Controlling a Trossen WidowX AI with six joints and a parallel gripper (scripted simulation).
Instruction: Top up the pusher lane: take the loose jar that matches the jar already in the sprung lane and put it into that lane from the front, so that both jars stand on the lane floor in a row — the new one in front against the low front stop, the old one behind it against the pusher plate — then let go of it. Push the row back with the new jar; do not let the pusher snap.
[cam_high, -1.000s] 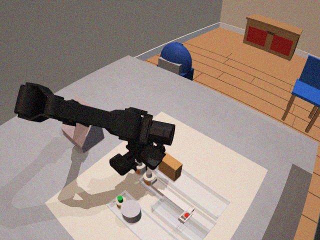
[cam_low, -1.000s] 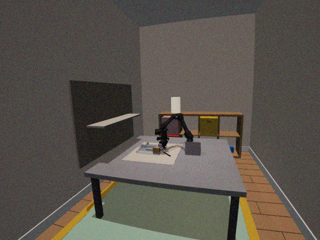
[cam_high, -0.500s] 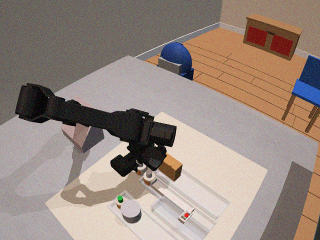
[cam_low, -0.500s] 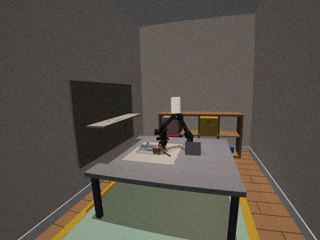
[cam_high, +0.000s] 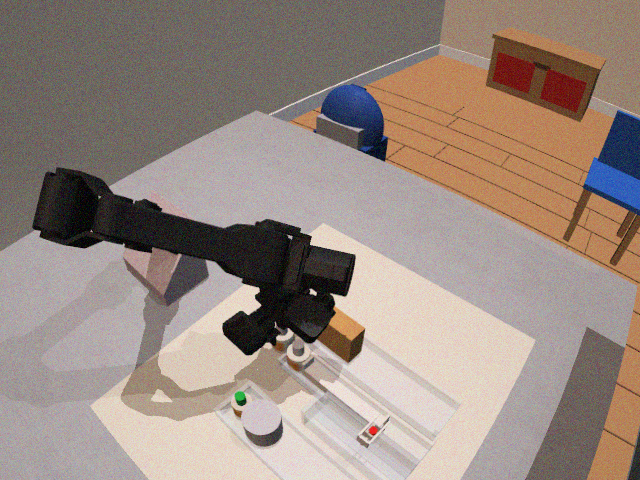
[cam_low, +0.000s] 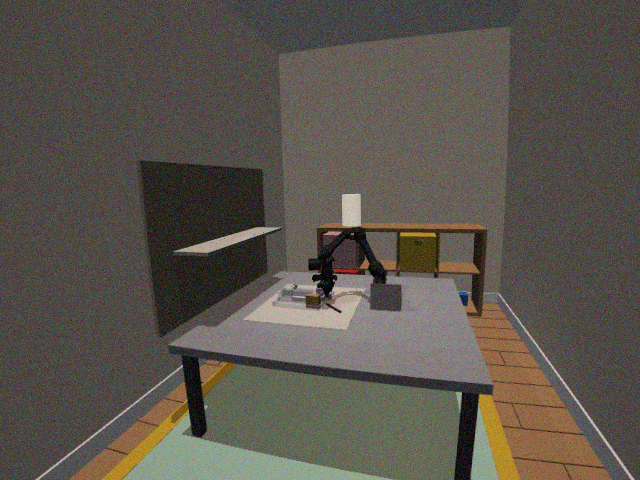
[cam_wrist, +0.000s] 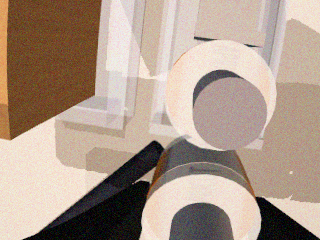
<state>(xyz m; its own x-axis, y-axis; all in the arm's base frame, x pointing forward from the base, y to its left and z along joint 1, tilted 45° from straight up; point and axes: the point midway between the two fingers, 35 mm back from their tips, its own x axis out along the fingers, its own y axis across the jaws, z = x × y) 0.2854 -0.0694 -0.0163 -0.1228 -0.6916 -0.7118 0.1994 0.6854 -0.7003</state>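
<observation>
My gripper (cam_high: 279, 334) (cam_low: 326, 294) (cam_wrist: 199, 199) is shut on a brown jar with a white shoulder and grey cap. This held jar (cam_high: 282, 341) (cam_wrist: 200, 186) is roughly upright at the front end of the clear sprung lane (cam_high: 361, 392) (cam_wrist: 159, 112). A like jar (cam_high: 298, 357) (cam_wrist: 180, 92) with a grey cap stands in the lane, just behind the held one. The two overlap in the wrist view; I cannot tell whether they touch. The low front stop is mostly hidden by the jars, and the held jar's base height is unclear.
An orange-brown block (cam_high: 345, 334) (cam_low: 312, 300) (cam_wrist: 52, 65) stands at the neighbouring lane's front. A black rod (cam_low: 333, 307) (cam_wrist: 100, 185) lies near the gripper. A green-capped jar (cam_high: 239, 400) and grey cylinder (cam_high: 262, 421) occupy the other side lane. A red-dotted piece (cam_high: 373, 430) sits farther back.
</observation>
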